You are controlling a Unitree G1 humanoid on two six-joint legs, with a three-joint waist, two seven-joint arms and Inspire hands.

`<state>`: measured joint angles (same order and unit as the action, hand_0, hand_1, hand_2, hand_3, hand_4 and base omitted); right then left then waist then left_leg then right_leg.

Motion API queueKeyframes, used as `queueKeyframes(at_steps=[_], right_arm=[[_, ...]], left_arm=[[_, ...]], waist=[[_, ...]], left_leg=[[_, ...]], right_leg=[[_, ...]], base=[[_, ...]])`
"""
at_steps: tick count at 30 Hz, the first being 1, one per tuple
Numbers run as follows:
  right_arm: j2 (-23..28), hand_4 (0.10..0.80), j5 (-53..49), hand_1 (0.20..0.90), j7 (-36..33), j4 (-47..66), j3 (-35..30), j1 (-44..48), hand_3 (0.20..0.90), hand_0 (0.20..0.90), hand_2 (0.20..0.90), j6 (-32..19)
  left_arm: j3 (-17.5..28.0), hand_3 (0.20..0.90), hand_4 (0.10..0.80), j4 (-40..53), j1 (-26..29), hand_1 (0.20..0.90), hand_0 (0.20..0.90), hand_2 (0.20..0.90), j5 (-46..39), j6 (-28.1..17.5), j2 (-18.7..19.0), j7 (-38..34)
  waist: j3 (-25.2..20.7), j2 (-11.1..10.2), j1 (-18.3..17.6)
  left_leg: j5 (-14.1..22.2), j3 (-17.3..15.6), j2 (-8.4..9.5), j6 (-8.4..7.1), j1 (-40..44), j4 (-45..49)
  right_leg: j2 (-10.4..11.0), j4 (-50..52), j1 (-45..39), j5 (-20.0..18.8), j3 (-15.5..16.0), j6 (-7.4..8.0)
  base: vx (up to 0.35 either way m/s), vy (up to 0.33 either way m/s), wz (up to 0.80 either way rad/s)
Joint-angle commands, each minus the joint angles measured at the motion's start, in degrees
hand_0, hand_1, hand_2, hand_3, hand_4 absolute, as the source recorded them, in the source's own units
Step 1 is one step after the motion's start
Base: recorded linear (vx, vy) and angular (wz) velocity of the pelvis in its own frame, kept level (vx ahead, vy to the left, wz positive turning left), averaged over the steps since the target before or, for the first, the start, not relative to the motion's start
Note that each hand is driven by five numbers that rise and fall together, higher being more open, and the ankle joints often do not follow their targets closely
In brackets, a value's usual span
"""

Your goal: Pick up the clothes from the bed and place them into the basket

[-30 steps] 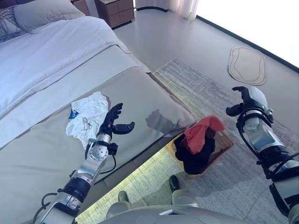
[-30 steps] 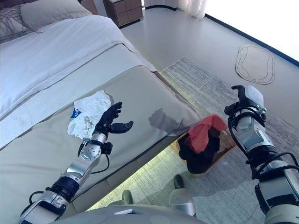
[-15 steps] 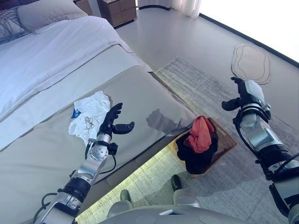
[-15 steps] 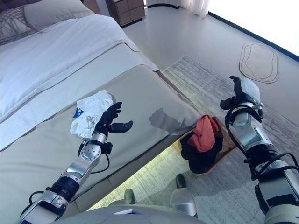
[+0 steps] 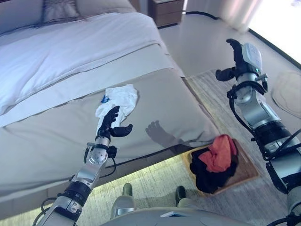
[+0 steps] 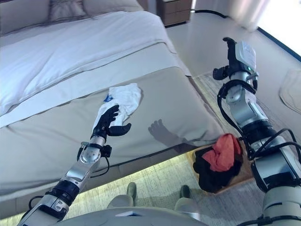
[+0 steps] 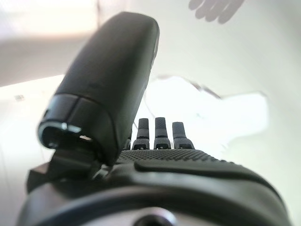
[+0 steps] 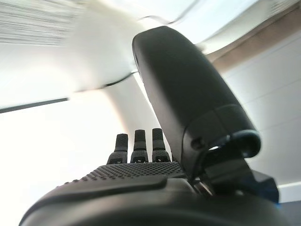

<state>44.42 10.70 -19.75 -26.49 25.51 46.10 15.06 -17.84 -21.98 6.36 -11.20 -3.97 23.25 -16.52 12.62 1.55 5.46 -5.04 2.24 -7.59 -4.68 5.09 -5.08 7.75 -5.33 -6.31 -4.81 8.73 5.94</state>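
A crumpled white garment (image 5: 120, 100) with a small blue label lies on the beige cover of the bed (image 5: 56, 136). My left hand (image 5: 109, 123) is open just at its near edge, fingers straight toward the cloth and thumb spread; the cloth also shows past the fingers (image 7: 160, 129) in the left wrist view. A brown basket (image 5: 248, 170) on the rug beside the bed holds a red garment (image 5: 222, 153) on top of black clothes (image 5: 207, 175). My right hand (image 5: 238, 55) is raised high above the floor past the bed's corner, open and holding nothing.
The bed's white duvet (image 5: 70, 52) and pillows (image 5: 59, 9) lie farther back. A wooden nightstand (image 5: 169, 5) stands beyond the bed. A grey rug (image 5: 155, 186) covers the floor by the bed, and a small beige mat (image 5: 288, 92) lies at the right.
The whole picture has shifted, so the camera has turned toward the bed. My left hand is now closer to the white garment's edge. My right hand has risen higher, away from the basket.
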Motion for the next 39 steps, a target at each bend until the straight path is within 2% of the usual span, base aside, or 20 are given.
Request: queueKeyframes(at_steps=[1,5,8,13,14,15,18,23,26,34,39], right_arm=[[1.08,0.8,4.35,0.9,-1.19,-0.58,4.79,11.84,0.9,0.9,0.9,-1.94],[-0.62,0.8,5.5,0.9,-0.44,-2.7,9.0,16.41,0.9,0.9,0.9,-0.21],[-2.33,0.8,6.34,0.9,-1.06,-5.54,12.16,20.94,0.9,0.9,0.9,1.28],[-3.0,0.8,7.97,0.9,-1.34,-8.3,15.31,25.72,0.9,0.9,0.9,3.31],[-3.1,0.8,7.95,0.9,-1.38,-8.73,15.64,26.15,0.9,0.9,0.9,3.46],[-4.26,0.8,7.94,0.9,-1.75,-11.83,16.57,28.21,0.9,0.9,0.9,3.7],[-6.04,0.8,8.33,0.9,-1.46,-16.63,17.8,31.35,0.9,0.9,0.9,3.46],[-8.3,0.8,9.36,0.9,-0.16,-23.53,20.78,34.56,0.9,0.9,0.9,3.8],[-8.62,0.8,10.38,0.9,-0.01,-28.0,21.26,34.89,0.9,0.9,0.9,3.25],[-7.65,0.8,8.82,0.9,4.86,-36.04,25.09,37.11,0.9,0.9,0.9,5.32],[-6.43,0.8,9.64,0.9,14.53,-40.04,27.6,39.12,0.9,0.9,0.9,10.14]], left_arm=[[1.21,0.9,0.8,2.55,2.14,0.9,0.9,0.9,2.42,-5.92,3.92,-0.67],[2.5,0.9,0.8,4.2,0.18,0.9,0.9,0.9,3.4,-5.67,5.59,-0.6],[2.55,0.9,0.8,3.95,0.32,0.9,0.9,0.9,2.69,-7.53,6.72,-1.06],[2.86,0.9,0.8,6.69,1.02,0.9,0.9,0.9,2.17,-10.2,7.96,-1.21],[2.93,0.9,0.8,7.08,1.01,0.9,0.9,0.9,2.33,-10.53,8.04,-1.22],[3.1,0.9,0.8,9.57,1.63,0.9,0.9,0.9,3.09,-11.0,8.43,-1.67],[2.38,0.9,0.8,11.54,2.84,0.9,0.9,0.9,3.55,-11.53,8.66,-2.55],[-0.86,0.9,0.8,12.21,4.75,0.9,0.9,0.9,3.4,-13.07,8.91,-5.78],[-1.05,0.9,0.8,13.78,3.39,0.9,0.9,0.9,0.77,-14.9,9.65,-6.71],[-2.15,0.9,0.8,15.47,0.61,0.9,0.9,0.9,-1.58,-18.01,11.1,-6.52],[-1.8,0.9,0.8,16.73,-0.87,0.9,0.9,0.9,-4.49,-18.99,11.37,-5.54]], waist=[[-2.42,-3.59,4.73],[-0.39,-3.47,8.35],[3.49,-2.23,10.92],[10.18,-0.01,14.76],[10.73,0.16,15.11],[13.82,1.22,16.77],[17.14,2.26,18.08],[17.17,3.75,19.13],[17.17,4.93,19.92],[17.17,6.92,20.76],[17.17,8.1,21.02]], left_leg=[[3.58,3.57,0.5,0.25,-0.37,2.26],[4.51,6.23,2.09,0.19,-3.69,6.91],[5.18,8.64,3.51,0.27,-8.08,12.07],[7.81,12.46,7.47,1.11,-13.78,19.11],[8.11,12.68,7.89,1.29,-14.37,19.78],[8.99,13.2,9.77,2.19,-17.5,22.95],[11.02,12.88,11.62,2.88,-21.46,27.06],[12.15,12.36,14.33,4.32,-31.21,33.32],[13.99,12.12,15.77,5.5,-38.29,39.77],[15.83,11.01,17.09,7.34,-49.88,48.46],[16.48,10.57,17.66,8.01,-54.4,51.86]], right_leg=[[5.21,6.42,-0.49,4.21,2.48,-0.44],[6.52,8.98,-0.14,5.48,5.19,-0.72],[8.15,13.62,2.1,7.21,7.33,-0.98],[10.91,21.1,5.29,10.13,9.6,-1.56],[11.2,21.94,5.76,10.48,9.74,-1.56],[12.7,26.7,8.92,11.33,10.63,-1.6],[13.64,32.5,13.07,13.64,9.99,-1.35],[14.52,40.57,23.11,15.11,9.36,-1.87],[14.81,46.79,30.32,15.96,8.28,-2.68],[13.72,55.48,42.17,17.09,5.73,-3.87],[13.36,58.49,47.62,17.46,4.53,-4.5]], base=[[0.116,0.013,0.52],[0.024,0.038,0.47],[-0.117,0.087,0.44],[-0.081,0.101,0.42],[-0.088,0.129,0.32],[-0.1,0.135,0.3],[-0.032,0.074,0.3],[-0.043,0.125,0.24],[-0.01,0.13,0.2],[-0.01,0.061,0.05],[-0.014,0.047,-0.02]])
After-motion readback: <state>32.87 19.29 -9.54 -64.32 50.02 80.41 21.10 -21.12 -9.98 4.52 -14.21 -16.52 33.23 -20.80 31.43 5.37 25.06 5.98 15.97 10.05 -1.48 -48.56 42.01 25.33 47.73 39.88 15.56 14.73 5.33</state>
